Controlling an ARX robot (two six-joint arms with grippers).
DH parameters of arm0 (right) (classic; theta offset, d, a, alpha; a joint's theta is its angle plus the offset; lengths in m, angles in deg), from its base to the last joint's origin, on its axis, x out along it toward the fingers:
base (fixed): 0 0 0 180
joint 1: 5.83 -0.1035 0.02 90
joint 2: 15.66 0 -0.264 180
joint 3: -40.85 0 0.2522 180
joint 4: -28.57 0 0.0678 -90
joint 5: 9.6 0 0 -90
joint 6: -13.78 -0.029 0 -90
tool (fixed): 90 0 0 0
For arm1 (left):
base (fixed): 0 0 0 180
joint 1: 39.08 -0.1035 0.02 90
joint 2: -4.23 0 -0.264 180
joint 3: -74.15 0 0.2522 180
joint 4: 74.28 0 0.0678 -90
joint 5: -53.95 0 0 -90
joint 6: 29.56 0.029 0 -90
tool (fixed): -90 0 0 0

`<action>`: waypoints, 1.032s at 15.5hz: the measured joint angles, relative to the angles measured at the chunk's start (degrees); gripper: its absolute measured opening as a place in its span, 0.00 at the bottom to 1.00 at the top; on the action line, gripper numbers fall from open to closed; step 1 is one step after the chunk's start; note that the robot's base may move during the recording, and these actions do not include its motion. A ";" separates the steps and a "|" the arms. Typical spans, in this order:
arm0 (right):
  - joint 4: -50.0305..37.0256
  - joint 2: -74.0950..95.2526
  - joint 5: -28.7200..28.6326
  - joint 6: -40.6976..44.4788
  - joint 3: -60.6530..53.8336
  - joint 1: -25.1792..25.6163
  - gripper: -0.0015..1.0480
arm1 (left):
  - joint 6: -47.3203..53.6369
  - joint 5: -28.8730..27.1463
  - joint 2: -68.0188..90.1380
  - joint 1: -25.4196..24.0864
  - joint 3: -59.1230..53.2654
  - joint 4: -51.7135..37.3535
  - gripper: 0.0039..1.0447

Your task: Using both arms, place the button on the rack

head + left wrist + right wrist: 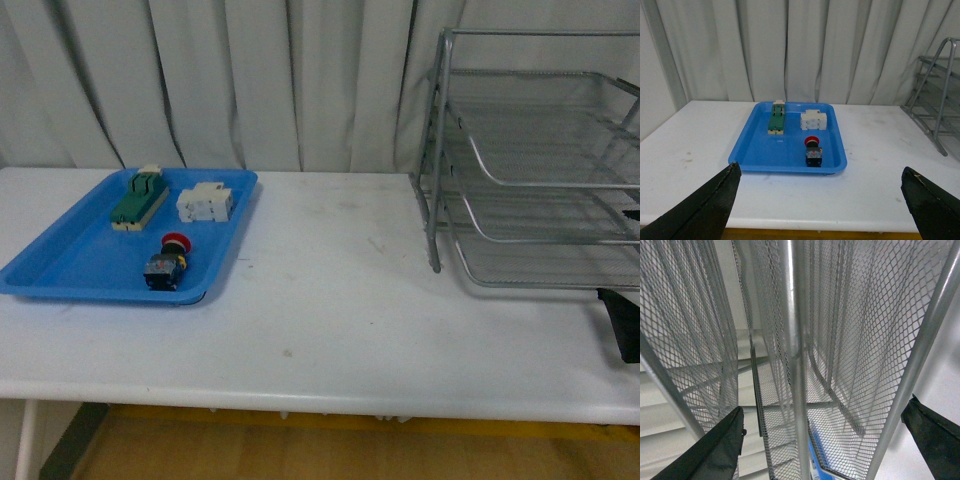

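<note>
The button [168, 263], red cap on a dark blocky body, lies in the blue tray [60, 270] at the table's left. In the left wrist view the button [813, 152] sits near the tray's closest rim. My left gripper [820, 170] is open short of that tray, in front of the table, with nothing between its fingers [710, 205]. The silver wire-mesh rack [530, 160] stands at the right. My right gripper [824, 409] is open close against the rack [790, 340], whose mesh and tubes fill that view. A black piece of the right arm [624, 325] shows beside the rack.
A green-and-cream switch block [139, 198] and a white rectangular block [205, 203] lie in the tray's far half. White curtains hang behind the white table [330, 300]. The table's front edge runs beyond the left fingers.
</note>
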 joint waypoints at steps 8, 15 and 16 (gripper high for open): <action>0.02 1.07 0.00 1.11 4.11 0.31 0.62 | 0.00 0.00 0.00 0.00 0.00 -0.02 0.94; 0.35 2.56 -0.35 2.01 6.43 1.01 0.04 | 0.00 0.00 0.00 0.00 0.00 -0.02 0.94; 0.13 2.56 -0.85 2.05 6.10 1.36 0.04 | 0.00 0.00 0.00 0.00 0.00 -0.02 0.94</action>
